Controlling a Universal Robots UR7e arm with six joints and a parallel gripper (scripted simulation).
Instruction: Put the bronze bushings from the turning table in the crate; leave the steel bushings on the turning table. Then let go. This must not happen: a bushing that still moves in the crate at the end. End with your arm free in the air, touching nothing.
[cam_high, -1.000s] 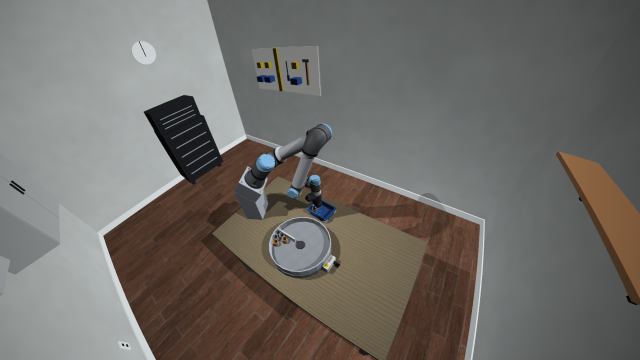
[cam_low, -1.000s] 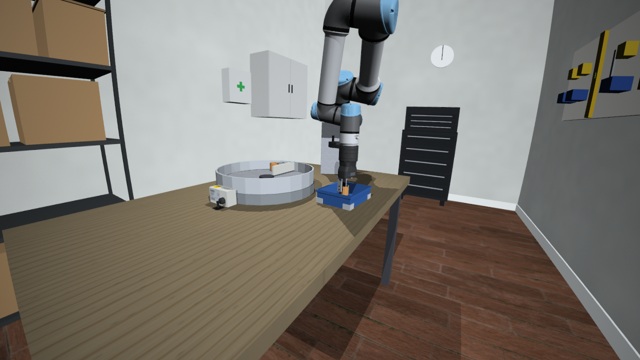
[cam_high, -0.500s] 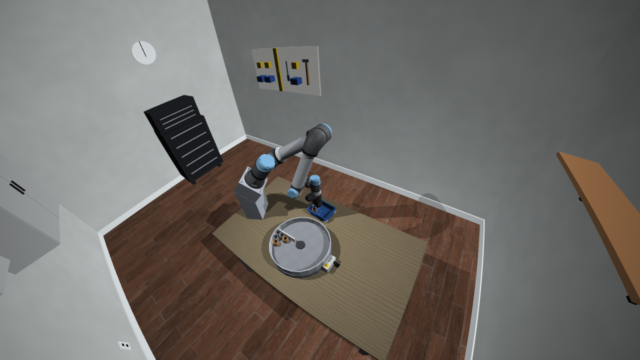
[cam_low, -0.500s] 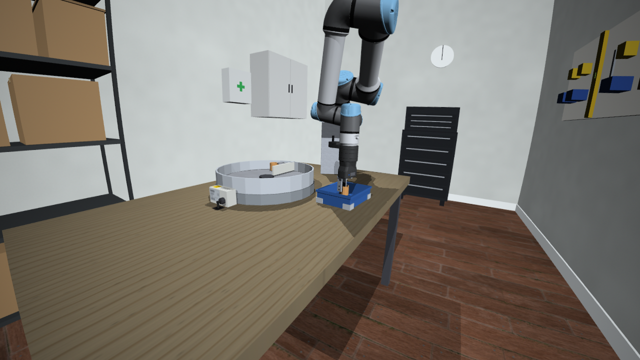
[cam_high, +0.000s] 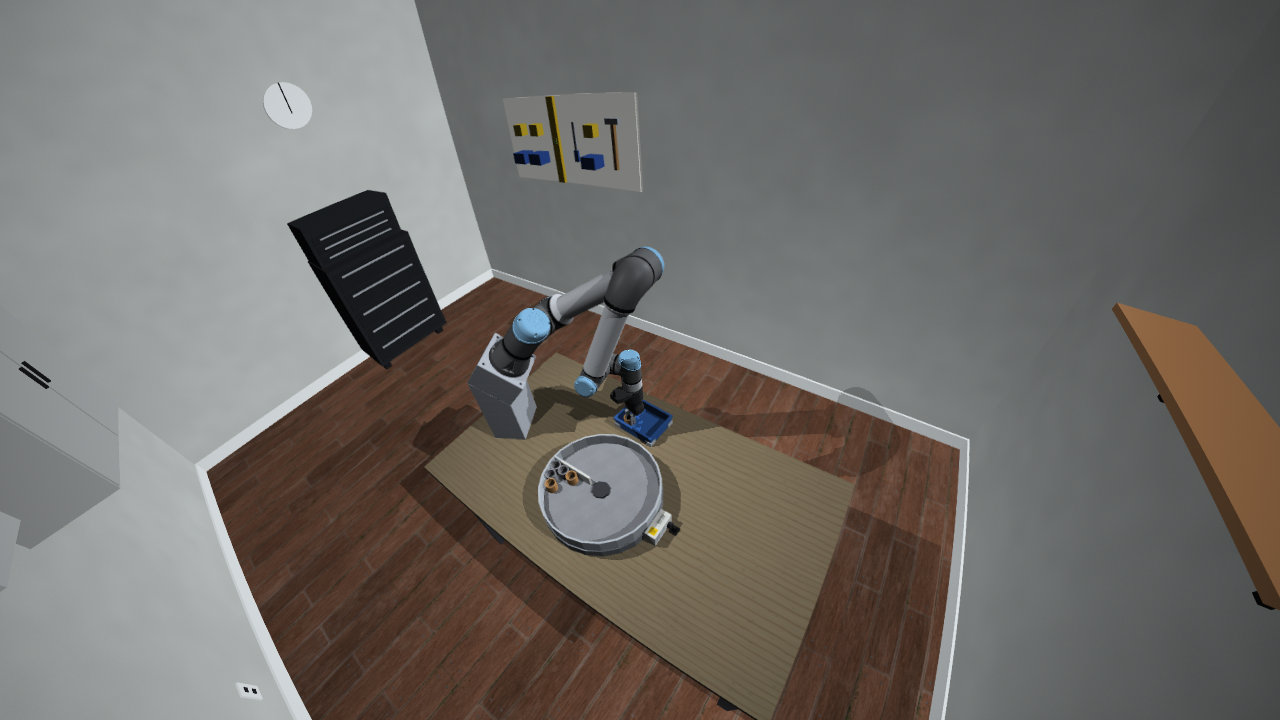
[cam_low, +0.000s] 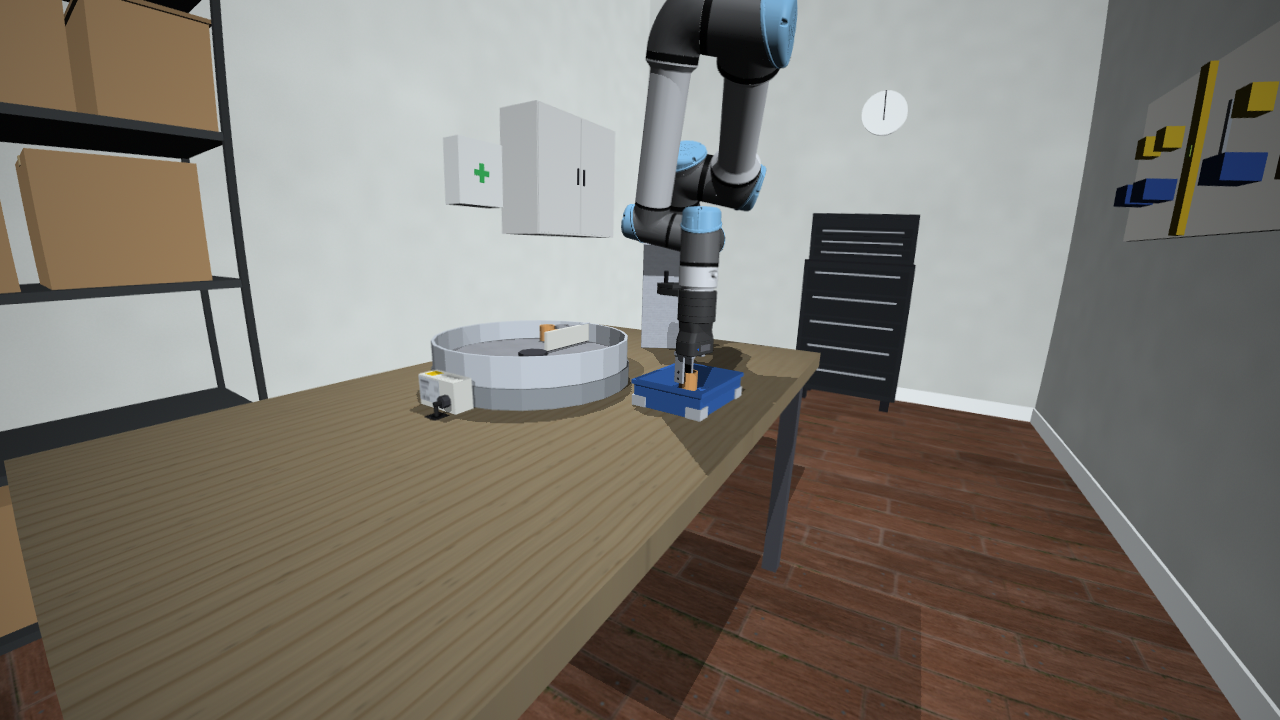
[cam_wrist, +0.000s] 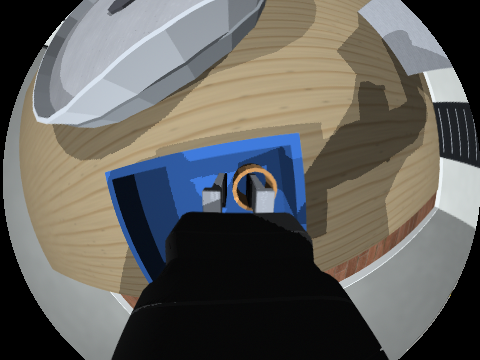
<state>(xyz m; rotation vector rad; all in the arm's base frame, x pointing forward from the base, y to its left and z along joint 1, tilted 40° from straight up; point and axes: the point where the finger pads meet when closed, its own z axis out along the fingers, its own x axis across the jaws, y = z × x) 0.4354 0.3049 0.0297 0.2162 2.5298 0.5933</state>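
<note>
The step in hand looked like the release of one bronze bushing (cam_high: 628, 421) (cam_low: 690, 380) (cam_wrist: 255, 169) into the blue crate (cam_high: 660, 433) (cam_low: 666, 398) (cam_wrist: 230, 145). The crate sat by a long edge of the counter (cam_high: 733, 555) (cam_low: 402, 519) (cam_wrist: 290, 95), toward the corner at the arm's end; the turning table (cam_high: 617, 519) (cam_low: 537, 367) (cam_wrist: 150, 65) stood beside it, nearer the opposite long edge.

The claw (cam_high: 631, 413) (cam_low: 685, 371) (cam_wrist: 236, 184) was released, parted only midway, with a gap on each side of the bushing's wall. One finger stood inside the bore and the other outside. The bushing appeared upright near one end of the crate. The arm (cam_high: 606, 344) (cam_low: 662, 134) bent high over its elbow, its wrist pointing the claw straight down with the fingertips within the crate.

Two more bronze bushings (cam_high: 561, 480) waited on the turning table, beside the grey steel bushings (cam_high: 556, 470) and near the pale bar (cam_high: 575, 469) (cam_low: 566, 336), so the job was far from done. The next move called for a straight, slow lift, because a sideways drift could have hooked the bore and tipped or rolled the bushing. After that, a return for another bronze one seemed due, leaving the steel alone.
</note>
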